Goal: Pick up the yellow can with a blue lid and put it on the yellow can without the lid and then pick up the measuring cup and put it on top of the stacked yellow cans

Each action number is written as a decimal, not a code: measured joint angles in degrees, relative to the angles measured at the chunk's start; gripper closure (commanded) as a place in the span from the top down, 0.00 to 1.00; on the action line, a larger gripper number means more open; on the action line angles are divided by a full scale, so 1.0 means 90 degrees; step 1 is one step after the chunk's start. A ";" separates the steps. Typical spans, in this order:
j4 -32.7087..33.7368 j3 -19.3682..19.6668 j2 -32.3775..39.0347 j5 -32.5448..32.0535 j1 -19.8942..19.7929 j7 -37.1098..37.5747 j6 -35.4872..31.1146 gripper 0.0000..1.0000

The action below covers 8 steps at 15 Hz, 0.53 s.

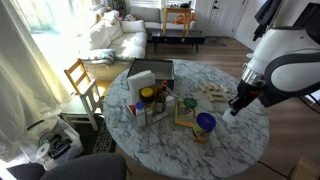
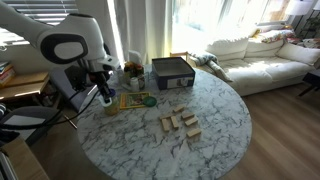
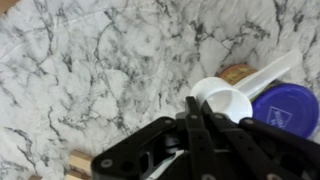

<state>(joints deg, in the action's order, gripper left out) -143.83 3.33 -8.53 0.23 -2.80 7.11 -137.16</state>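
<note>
The hand (image 3: 201,108) hung with fingers closed on the measuring cup (image 3: 230,100). The yellow can with a blue lid (image 3: 288,110) sat just beyond the cup, whose handle pointed away.

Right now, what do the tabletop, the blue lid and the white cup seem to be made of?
The tabletop looks like marble, white with grey veins and smooth; whether it is stone or laminate, I cannot tell. The lid seems plastic: even bright blue with a faint sheen. The cup seems white plastic, matte, with a moulded handle.
</note>
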 measured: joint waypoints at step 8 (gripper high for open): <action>0.0605 -0.0560 -0.0239 0.0212 0.0470 -0.0315 0.0725 0.01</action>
<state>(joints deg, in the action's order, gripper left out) -138.38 -1.71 -10.68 2.13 1.43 4.28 -130.63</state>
